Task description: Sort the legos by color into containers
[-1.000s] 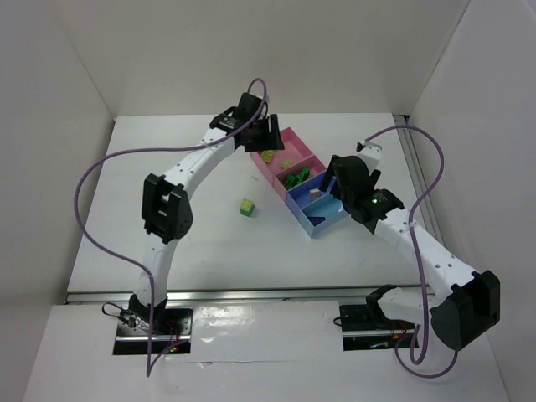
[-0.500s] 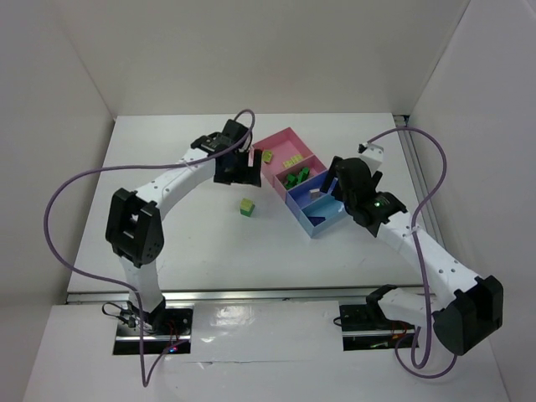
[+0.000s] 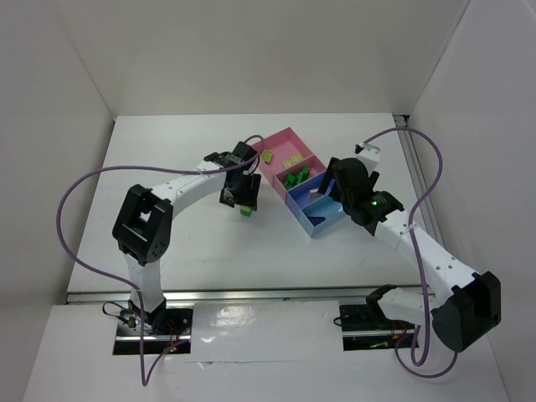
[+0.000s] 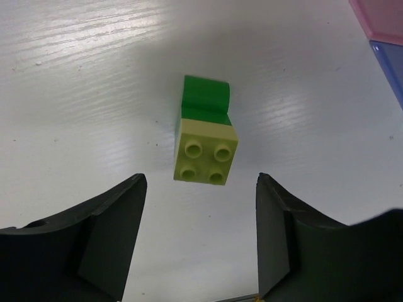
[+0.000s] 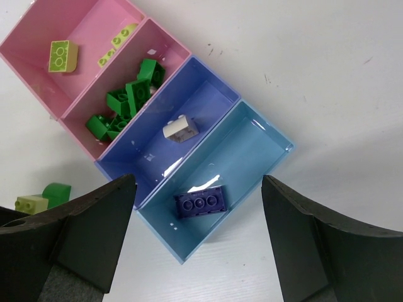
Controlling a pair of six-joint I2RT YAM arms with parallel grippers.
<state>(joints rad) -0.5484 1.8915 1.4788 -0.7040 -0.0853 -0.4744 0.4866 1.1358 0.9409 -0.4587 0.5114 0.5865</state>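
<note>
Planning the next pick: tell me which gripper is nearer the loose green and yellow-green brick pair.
Left. The left gripper hovers directly over the brick pair, open; the right gripper is over the trays, to its right.

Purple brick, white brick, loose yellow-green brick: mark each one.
purple brick [image 5: 199, 204]: right wrist view, middle of its studded top.
white brick [image 5: 179, 129]: right wrist view, its upper face.
yellow-green brick [image 4: 206, 159]: left wrist view, centre between its four studs.
</note>
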